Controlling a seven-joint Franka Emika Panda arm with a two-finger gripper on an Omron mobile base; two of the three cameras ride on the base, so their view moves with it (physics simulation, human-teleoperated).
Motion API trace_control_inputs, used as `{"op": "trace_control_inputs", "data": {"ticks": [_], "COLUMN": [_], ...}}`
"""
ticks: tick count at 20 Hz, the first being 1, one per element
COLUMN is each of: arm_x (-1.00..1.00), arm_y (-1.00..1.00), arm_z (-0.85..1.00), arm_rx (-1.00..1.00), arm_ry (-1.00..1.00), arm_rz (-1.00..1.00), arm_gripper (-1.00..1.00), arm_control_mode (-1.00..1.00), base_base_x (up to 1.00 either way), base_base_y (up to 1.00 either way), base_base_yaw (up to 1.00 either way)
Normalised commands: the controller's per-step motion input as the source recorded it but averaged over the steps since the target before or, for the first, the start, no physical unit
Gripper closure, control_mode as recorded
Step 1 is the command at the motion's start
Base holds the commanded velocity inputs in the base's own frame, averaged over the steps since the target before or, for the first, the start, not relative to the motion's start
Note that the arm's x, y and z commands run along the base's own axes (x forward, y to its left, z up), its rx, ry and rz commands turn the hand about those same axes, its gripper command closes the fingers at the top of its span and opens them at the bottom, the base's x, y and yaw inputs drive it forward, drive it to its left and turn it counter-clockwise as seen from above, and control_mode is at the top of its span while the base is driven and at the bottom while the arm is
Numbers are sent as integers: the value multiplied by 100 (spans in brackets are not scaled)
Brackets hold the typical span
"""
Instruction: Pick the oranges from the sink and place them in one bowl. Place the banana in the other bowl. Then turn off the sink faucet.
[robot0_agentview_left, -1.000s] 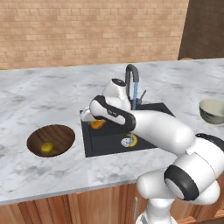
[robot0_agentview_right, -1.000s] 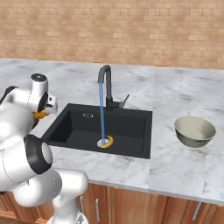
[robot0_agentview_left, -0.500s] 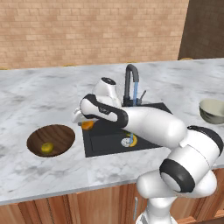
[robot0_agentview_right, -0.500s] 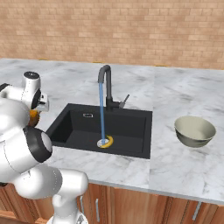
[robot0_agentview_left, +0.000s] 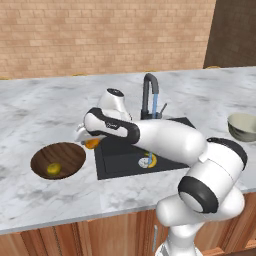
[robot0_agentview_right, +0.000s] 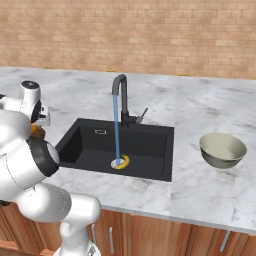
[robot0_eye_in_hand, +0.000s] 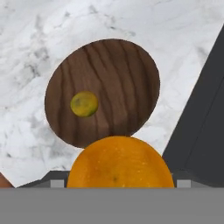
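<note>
Hand view: pincer (robot0_agentview_left: 90, 144) grips the orange (robot0_eye_in_hand: 120, 162) just short of the wooden bowl (robot0_eye_in_hand: 127, 70); released here, it could miss the rim and roll.

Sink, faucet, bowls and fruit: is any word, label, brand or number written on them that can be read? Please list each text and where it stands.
No readable text.
A small pale mark on the back wall of the sink: too small to read.
Faucet, wooden bowl, grey-beige bowl, bright orange in the tool, yellow-green orange: no writing.
</note>
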Motion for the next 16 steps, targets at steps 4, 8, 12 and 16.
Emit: {"op": "trace_control_inputs", "data": {"ticks": [4,8,12,16], "arm_x": [3,3,15,24], "arm_y": [10,31,46,43], "arm_z": [-5,-11,-16,-14], "arm_rx": [-4,-6,-5,-3], "arm_ry": [-2,-1,4,11], "arm_rz": [-1,0,0,0], "arm_gripper": [100,100,100,100], "arm_control_mode": [-100,-100,-100,-100], "base_base_x": [0,0,0,0], "base_base_y": [0,0,0,0], "base_base_yaw": [0,0,0,0]}}
